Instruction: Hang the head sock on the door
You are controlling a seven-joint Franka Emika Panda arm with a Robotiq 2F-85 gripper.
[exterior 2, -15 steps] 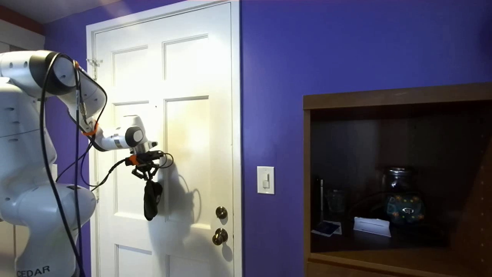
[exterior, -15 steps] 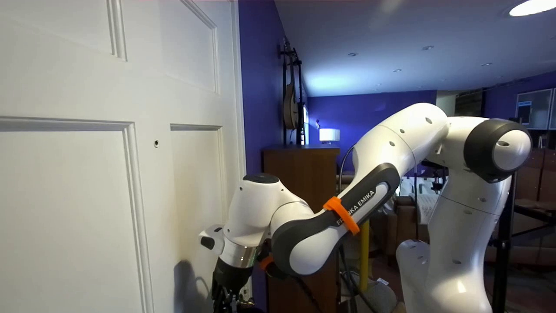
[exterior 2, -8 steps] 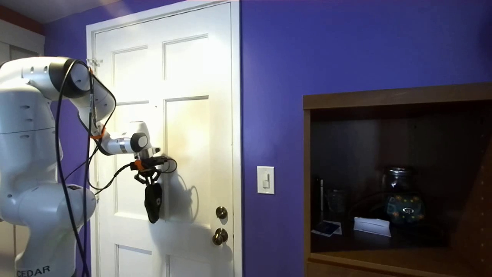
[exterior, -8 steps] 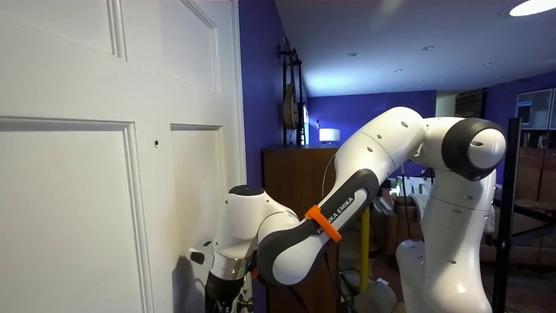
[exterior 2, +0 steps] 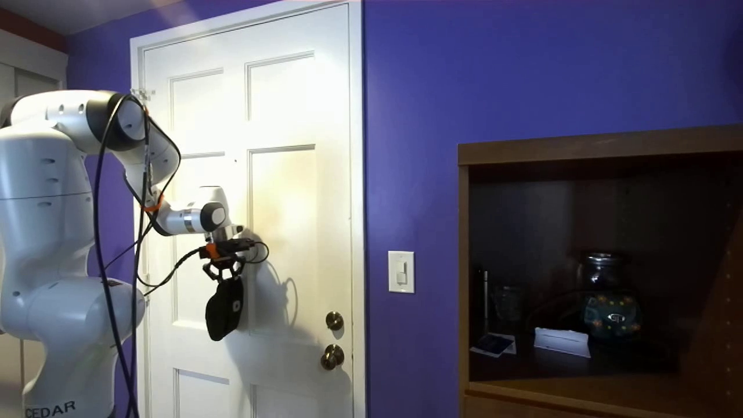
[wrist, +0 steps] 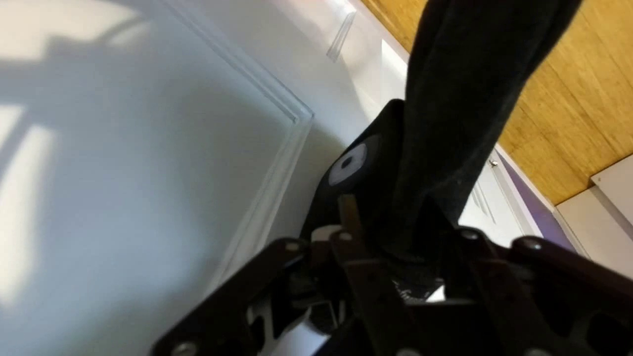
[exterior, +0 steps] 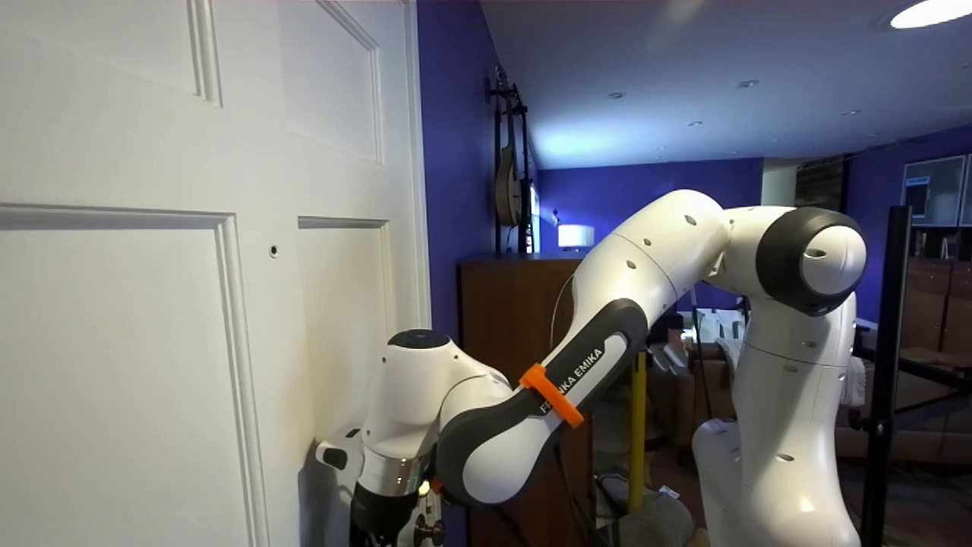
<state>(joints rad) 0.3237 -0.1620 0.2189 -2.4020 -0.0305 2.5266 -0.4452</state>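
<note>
The head sock [exterior 2: 224, 310], a limp black cloth with a small pale mark, hangs from my gripper [exterior 2: 225, 277] in an exterior view. In the wrist view the sock [wrist: 455, 99] droops beyond the fingertips, and my gripper [wrist: 390, 212] is opening on its near end. The white panelled door [exterior 2: 284, 232] stands upright behind it; it also shows in an exterior view [exterior: 121, 380] and in the wrist view [wrist: 148, 148]. The sock hangs in front of the door's middle; whether it touches cannot be told. In an exterior view the gripper [exterior: 372, 538] is cut off below and the sock is out of view.
Brass knobs [exterior 2: 332, 357] are on the door's right side, right of the sock. A light switch [exterior 2: 401, 271] and a brown cabinet [exterior 2: 462, 261] stand further right. A clear fitting [exterior 2: 143, 94] is at the frame's upper left. Cables [exterior 2: 101, 203] loop along the arm.
The arm has moved closer to the door and slightly down, carrying the sock. The sock has swung and turned; its lower end now hangs further left and shows more broadly.
</note>
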